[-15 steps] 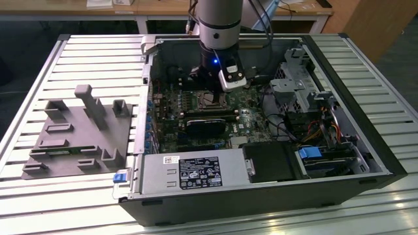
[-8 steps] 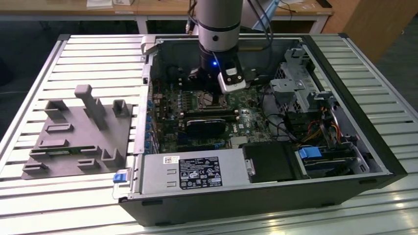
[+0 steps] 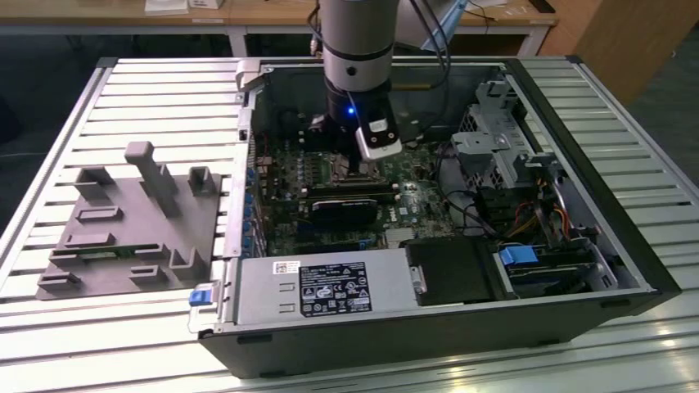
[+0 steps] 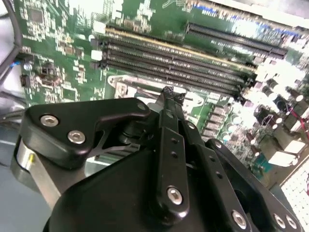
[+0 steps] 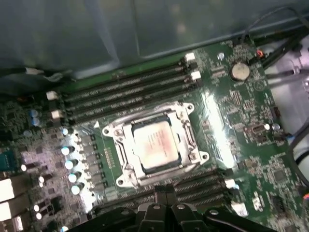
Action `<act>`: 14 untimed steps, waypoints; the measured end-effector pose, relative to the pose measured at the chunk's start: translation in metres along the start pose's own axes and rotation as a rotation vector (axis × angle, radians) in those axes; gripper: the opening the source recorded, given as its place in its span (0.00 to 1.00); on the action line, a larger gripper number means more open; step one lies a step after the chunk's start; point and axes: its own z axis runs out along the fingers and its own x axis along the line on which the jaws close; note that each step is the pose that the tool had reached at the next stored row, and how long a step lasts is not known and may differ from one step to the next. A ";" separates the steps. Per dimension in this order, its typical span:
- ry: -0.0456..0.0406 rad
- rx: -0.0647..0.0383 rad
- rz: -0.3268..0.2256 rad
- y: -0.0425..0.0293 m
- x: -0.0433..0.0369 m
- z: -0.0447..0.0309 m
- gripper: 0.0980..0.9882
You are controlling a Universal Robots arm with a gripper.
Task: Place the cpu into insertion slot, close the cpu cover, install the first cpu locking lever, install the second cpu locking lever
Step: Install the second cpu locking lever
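Black fingers (image 4: 170, 145) of my gripper (image 5: 164, 191) pressed together, holding nothing, tip just above motherboard (image 5: 251, 145) beside memory slots (image 4: 183, 65). Cpu (image 5: 155, 144) seated in insertion slot (image 5: 126, 155) mid-board, cpu cover (image 5: 186, 126) down around it, framing pale face.

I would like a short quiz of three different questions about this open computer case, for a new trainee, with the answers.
1. True or false: the pale silvery-beige square cpu lies in the socket with the thin silvery metal cpu cover down around it.
2. Multiple choice: in the first wrist view, the long dark memory slots run along A) one side of the socket, B) two opposite sides, C) no side.
3. Fill in: in the exterior view, the grey plastic fixture block stands outside the black computer case, on that view's ____ side.

Key: 1 true; 2 B; 3 left.
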 end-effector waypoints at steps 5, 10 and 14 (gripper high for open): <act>0.0094 -0.030 0.002 -0.0037 -0.0009 0.0028 0.00; 0.0121 -0.038 0.003 -0.0082 -0.0018 0.0056 0.00; 0.0150 -0.047 0.003 -0.0109 0.0007 0.0081 0.00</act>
